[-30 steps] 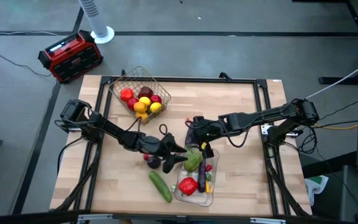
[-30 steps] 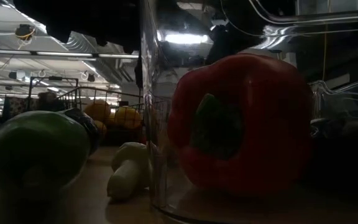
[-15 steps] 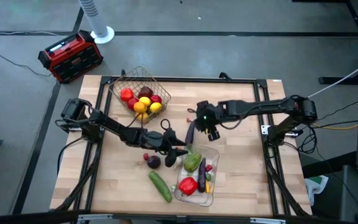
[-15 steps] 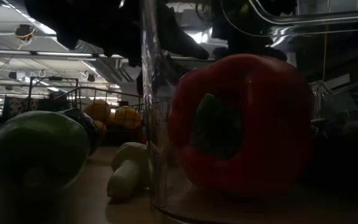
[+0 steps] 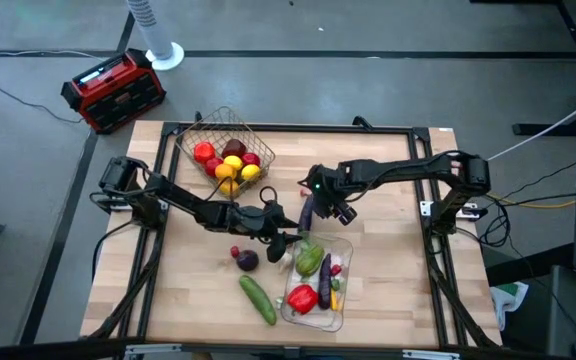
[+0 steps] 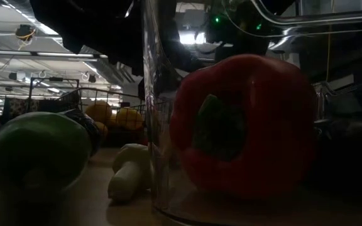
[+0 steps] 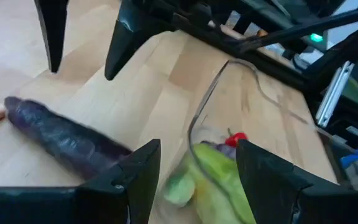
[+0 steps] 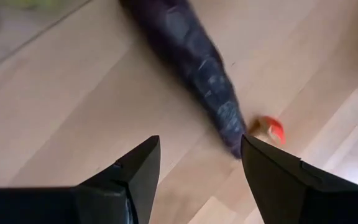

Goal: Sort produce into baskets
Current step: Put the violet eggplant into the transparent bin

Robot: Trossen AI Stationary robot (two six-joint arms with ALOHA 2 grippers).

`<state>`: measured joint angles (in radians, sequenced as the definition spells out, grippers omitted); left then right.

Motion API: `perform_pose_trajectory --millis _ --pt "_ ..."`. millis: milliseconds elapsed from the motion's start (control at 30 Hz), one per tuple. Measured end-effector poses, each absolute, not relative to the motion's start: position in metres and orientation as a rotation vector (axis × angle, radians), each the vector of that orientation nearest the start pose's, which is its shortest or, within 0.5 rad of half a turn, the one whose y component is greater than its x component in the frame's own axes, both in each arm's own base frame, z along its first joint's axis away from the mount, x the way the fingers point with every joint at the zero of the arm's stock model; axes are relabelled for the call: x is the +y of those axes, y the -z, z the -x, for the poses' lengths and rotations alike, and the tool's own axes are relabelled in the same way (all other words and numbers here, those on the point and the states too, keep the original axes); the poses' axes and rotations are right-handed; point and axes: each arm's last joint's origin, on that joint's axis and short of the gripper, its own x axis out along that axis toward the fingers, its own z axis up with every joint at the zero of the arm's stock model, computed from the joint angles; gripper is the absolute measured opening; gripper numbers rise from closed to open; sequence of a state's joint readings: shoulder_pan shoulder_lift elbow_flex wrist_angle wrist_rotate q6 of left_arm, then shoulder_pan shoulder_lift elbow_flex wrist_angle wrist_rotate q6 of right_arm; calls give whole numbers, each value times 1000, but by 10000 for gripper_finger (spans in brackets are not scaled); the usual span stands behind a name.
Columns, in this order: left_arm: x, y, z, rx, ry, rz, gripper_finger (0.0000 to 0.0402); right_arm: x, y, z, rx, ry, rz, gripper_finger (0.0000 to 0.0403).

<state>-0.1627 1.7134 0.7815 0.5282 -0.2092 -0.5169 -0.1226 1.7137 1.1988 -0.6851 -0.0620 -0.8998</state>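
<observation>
Right wrist view: purple eggplant (image 8: pixel 194 68) on bare wood beyond parted, empty jaws, untouched.

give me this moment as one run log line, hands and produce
left hand: open, empty, beside clear tray | right hand: open, empty, over long eggplant on table | wire basket: round fruits | cucumber: on table

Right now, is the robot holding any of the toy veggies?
No, nothing is held. The right tool is open and empty above the purple eggplant on the table, and the left tool is open and empty too.
</observation>
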Motion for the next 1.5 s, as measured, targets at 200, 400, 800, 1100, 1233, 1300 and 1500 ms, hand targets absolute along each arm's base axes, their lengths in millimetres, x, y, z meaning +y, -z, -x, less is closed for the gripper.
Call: perform_pose_trajectory --millis 200,400,800,1100,1233,1300,1500 --pt "-49 -164 -336 401 -153 429 205 -41 -196 -344 1098 -457 702 220" --pt "-49 -163 -335 415 -156 425 205 -42 -193 -350 1042 -498 799 220" --pt "-50 -159 -333 465 -166 419 205 -42 -168 -363 1011 -570 809 220" --pt "-51 -156 -331 491 -168 410 205 -42 -150 -366 1056 -589 797 218" --pt "-51 -156 -331 492 -168 410 205 -42 -151 -365 1067 -581 792 187" --pt "-51 -156 -331 492 -168 410 205 -43 -151 -365 1081 -561 797 162" --pt "-51 -156 -331 491 -168 411 205 -42 -151 -362 1165 -500 847 100"
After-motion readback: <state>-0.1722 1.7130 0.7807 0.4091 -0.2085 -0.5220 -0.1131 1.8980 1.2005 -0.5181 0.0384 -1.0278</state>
